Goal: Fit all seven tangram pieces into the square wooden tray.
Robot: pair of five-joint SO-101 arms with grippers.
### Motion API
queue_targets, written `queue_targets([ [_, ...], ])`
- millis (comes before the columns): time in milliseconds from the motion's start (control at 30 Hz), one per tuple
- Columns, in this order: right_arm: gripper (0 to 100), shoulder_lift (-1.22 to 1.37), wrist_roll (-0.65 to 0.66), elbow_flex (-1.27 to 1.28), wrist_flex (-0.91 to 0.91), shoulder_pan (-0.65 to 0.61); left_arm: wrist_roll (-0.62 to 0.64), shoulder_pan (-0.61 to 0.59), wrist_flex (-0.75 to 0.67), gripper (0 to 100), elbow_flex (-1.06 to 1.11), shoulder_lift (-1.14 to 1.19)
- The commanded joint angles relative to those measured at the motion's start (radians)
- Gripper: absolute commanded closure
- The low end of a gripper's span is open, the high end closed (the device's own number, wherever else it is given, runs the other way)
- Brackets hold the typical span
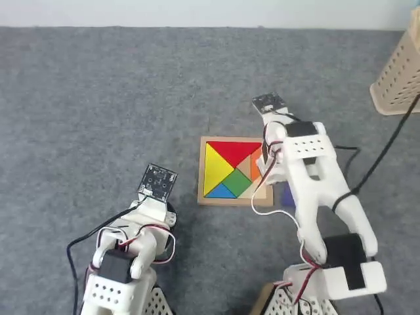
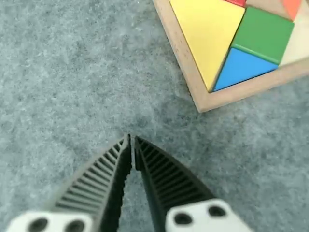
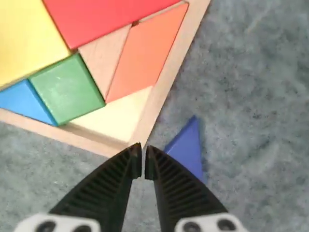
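Well, you have six pieces seated in the tray and one dark blue triangle loose on the carpet at the tray's four o'clock, just beside your right gripper. Both it and the left gripper have their jaws together, empty. The triangle is likely light, stiff and slick-painted, so pinch it across its edges at mid-body, not by a tip.

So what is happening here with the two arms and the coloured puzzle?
Six coloured tangram pieces lie in the square wooden tray, and one triangular spot shows bare wood. The dark blue triangle lies outside on the carpet, beside the tray. The right gripper is shut and empty, right next to that triangle. The left gripper, also shut and empty, is over the carpet near a tray corner.
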Motion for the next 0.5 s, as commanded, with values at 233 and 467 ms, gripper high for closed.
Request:
queue_targets([
  [233,96.9,-0.059,-0.011,0.034,-0.061,0.064,0.006,0.003,0.006,99,-0.019,-0.02],
  [467,96.9,-0.064,-0.011,0.097,-0.137,0.064,0.006,0.003,0.006,99,-0.019,-0.02],
])
